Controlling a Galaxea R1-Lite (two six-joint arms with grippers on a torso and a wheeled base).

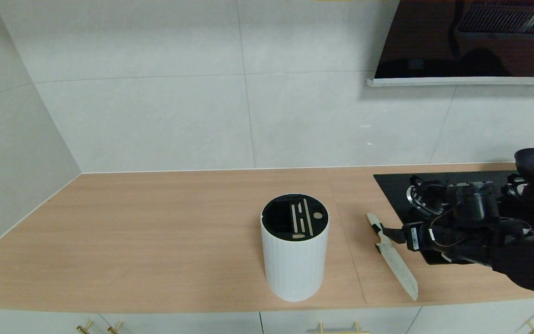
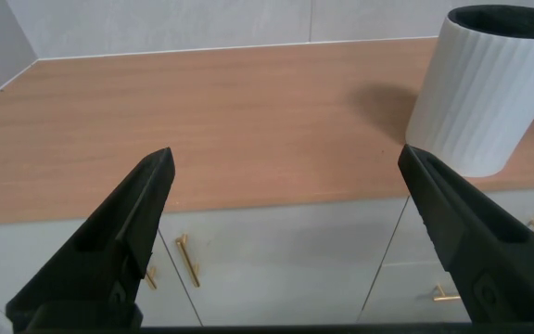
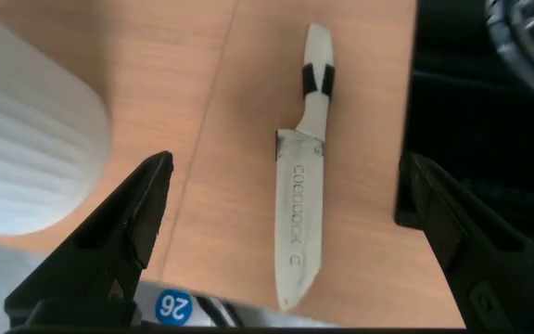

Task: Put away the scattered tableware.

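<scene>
Knife [image 1: 396,266] lies beside holder [image 1: 295,260], near countertop [image 1: 155,232] front edge.

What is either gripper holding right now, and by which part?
Nothing. The left gripper and right gripper are open and empty; the knife lies on the counter beneath the right one.

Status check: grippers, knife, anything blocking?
Both open: left gripper before the counter edge, right gripper over the knife. It lies flat beside the hob, ungrasped. Nothing blocking; slotted holder stands apart.
</scene>
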